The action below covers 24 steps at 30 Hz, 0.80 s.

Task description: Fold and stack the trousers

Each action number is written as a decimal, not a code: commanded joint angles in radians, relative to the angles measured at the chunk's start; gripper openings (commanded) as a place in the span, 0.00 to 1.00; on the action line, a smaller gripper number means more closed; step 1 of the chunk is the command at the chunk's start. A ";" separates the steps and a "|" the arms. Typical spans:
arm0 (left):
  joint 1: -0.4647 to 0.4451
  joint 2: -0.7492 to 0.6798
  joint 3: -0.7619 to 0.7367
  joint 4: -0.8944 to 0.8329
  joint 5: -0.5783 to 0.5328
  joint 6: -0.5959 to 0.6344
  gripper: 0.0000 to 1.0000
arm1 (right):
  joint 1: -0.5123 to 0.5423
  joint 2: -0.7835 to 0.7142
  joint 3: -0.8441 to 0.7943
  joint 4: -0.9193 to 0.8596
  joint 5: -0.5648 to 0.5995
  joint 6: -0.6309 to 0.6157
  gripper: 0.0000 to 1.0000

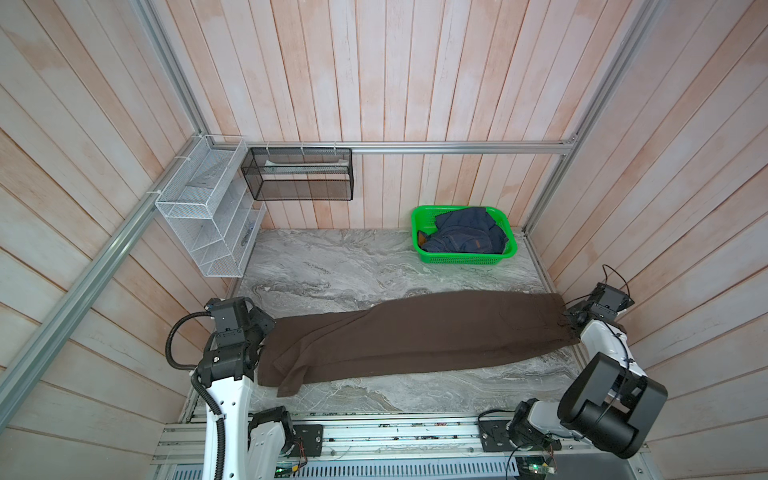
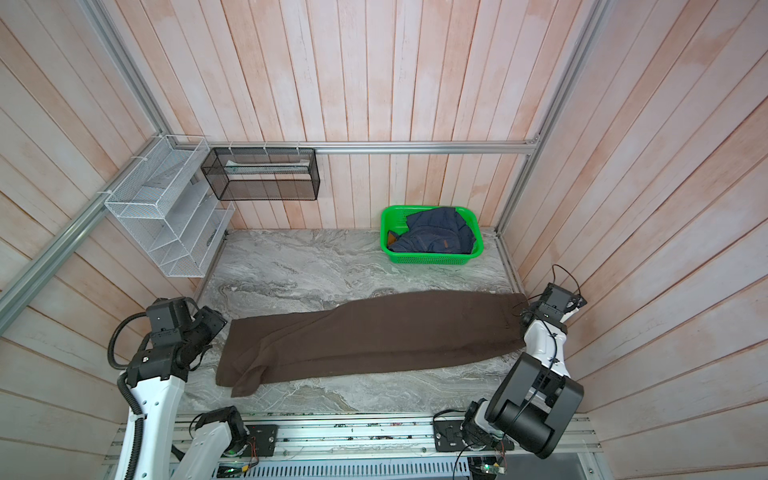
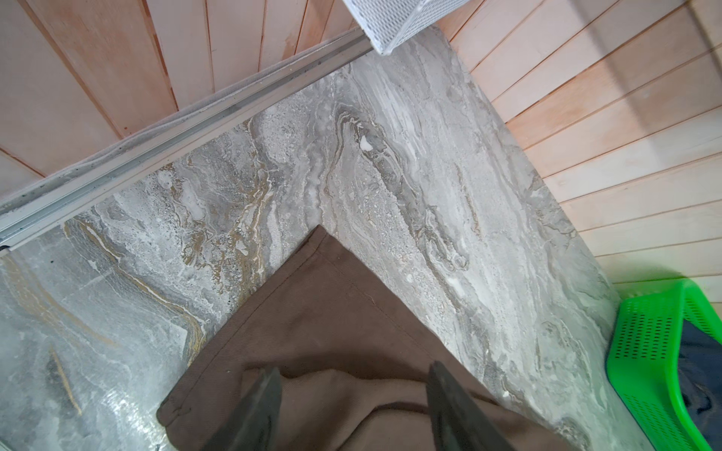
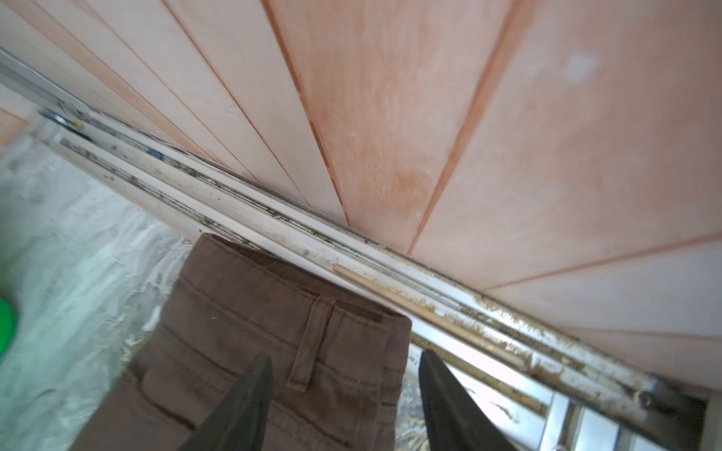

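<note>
The dark brown trousers (image 1: 415,332) (image 2: 374,336) lie flat across the marble table, legs doubled over each other, hems at the left and waistband at the right. My left gripper (image 3: 353,371) hovers open over the hem corner (image 3: 320,250), its jaws apart and empty above the cloth. At the other end my right gripper (image 4: 345,357) stands open over the waistband and belt loop (image 4: 308,343), right by the table's side rail. In both top views the fingertips are hidden behind the wrists, and neither gripper holds the cloth.
A green basket (image 1: 465,259) (image 2: 432,259) at the back right holds a navy denim garment (image 1: 461,232). A white wire rack (image 1: 208,208) and a black mesh shelf (image 1: 299,174) hang at the back left. Wooden walls and metal rails close in both sides.
</note>
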 commanded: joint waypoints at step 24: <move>-0.851 0.296 -0.282 0.428 0.077 -0.743 0.64 | 0.192 -0.181 -0.165 -0.206 -0.411 0.383 0.55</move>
